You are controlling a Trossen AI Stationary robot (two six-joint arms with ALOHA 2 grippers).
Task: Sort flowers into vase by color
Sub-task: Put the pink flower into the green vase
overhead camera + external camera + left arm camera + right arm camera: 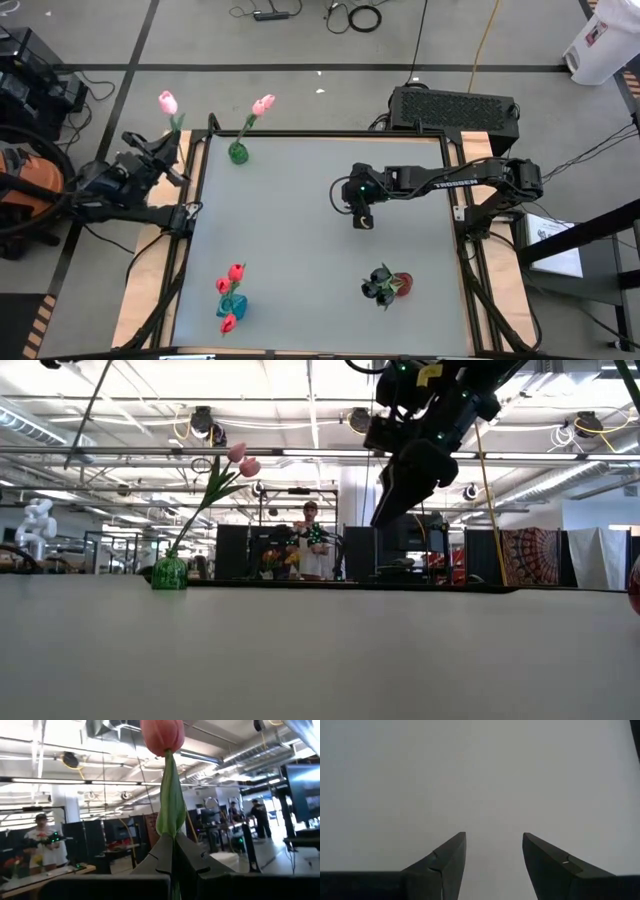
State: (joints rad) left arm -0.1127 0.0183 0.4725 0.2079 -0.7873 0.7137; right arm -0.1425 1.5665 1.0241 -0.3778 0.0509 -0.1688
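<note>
My left gripper (170, 142) is beside the table's far left corner, shut on a pink tulip (167, 103) whose head (162, 735) stands beyond the fingertips. A green vase (238, 152) at the table's far left holds pink tulips (240, 460). At the near left, a blue vase (232, 306) holds red tulips (235, 272). A red vase (402, 284) at the near right holds black tulips (380, 286). My right gripper (362, 218) hangs open above the middle of the table, with nothing between its fingers (451, 855). My left gripper pinches the pink tulip by its green stem and leaf (171, 827) between its two shut fingers (192, 855). The fingers lie along the stem. The tulip is lifted clear and its head sticks out past the fingertips, slanting upward.
The grey tabletop (320, 250) lies bare between the three vases. A black box (455, 105) stands behind the far edge. Beyond the table, people stand in the room (310, 545). A white bin (605, 40) is on the floor at the far right.
</note>
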